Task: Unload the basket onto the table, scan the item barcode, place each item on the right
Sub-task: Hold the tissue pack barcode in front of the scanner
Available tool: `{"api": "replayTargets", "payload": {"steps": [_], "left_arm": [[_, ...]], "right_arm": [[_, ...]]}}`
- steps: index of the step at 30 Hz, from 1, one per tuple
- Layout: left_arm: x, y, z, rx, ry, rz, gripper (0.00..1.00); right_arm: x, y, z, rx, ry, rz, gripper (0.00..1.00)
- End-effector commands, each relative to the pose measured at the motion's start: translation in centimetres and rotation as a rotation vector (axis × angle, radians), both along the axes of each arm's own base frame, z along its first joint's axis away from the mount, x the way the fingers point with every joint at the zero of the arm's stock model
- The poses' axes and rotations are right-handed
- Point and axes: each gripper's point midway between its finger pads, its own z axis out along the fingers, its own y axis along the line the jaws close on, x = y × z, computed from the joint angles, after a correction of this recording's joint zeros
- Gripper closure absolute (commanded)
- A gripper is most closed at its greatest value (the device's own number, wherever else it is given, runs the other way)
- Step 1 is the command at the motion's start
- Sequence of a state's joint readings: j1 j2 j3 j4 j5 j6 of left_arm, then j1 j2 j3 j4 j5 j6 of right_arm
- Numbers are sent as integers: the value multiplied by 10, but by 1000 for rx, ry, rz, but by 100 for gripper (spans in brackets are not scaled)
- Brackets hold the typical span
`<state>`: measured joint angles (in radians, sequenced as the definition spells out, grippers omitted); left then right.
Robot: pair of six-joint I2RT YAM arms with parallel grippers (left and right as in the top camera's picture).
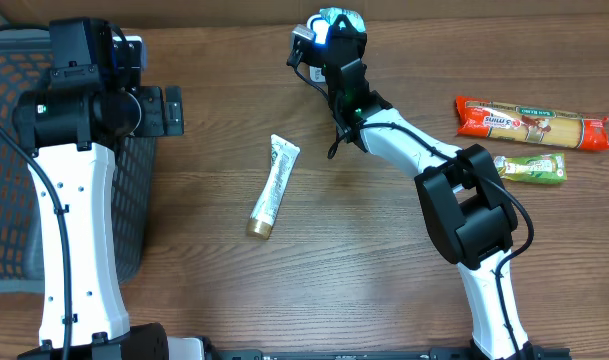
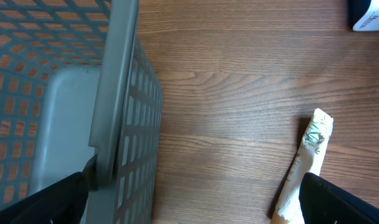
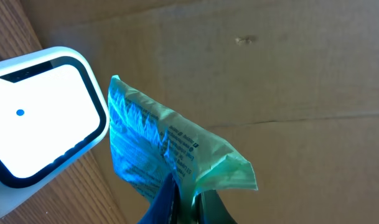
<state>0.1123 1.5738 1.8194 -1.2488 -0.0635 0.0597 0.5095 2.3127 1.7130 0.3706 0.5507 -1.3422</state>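
Sadly, dark print on the green packet [image 3: 157, 144] seems too blurred.

The wooden table [image 1: 334, 280] bears a grey mesh basket [image 1: 6, 200] at left, a tube [image 1: 274, 186] mid-table, and an orange pasta packet [image 1: 532, 123] with a green packet [image 1: 529, 167] just nearer, at right.

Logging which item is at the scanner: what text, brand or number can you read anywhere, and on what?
No text is clear enough to quote.
On the green packet, pinched in the right fingers: lines of dark print, too small to read.
On the red package: white logo, blurred.
On the small green package: print blurred.
On the tube: green markings, unreadable.
On the scanner: only a blue dot, no words.
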Motion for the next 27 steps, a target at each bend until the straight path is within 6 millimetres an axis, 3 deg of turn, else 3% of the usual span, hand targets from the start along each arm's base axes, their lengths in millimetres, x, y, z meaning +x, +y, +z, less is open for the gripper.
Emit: {"api": "replayTargets", "payload": {"steps": [1, 8, 14, 21, 27], "left_arm": [[3, 1, 0, 1, -2, -12, 1], [3, 1, 0, 1, -2, -12, 0], [3, 1, 0, 1, -2, -12, 0], [3, 1, 0, 1, -2, -12, 1], [3, 1, 0, 1, -2, -12, 0]], "right_arm": [[3, -4, 23, 33, -59, -18, 96], [-3, -9, 47, 60, -120, -76, 96], [-28, 3, 106, 92, -167, -64, 96], [-86, 10, 131, 209, 70, 5, 96], [-146, 3, 124, 613, 370, 1, 96]]}}
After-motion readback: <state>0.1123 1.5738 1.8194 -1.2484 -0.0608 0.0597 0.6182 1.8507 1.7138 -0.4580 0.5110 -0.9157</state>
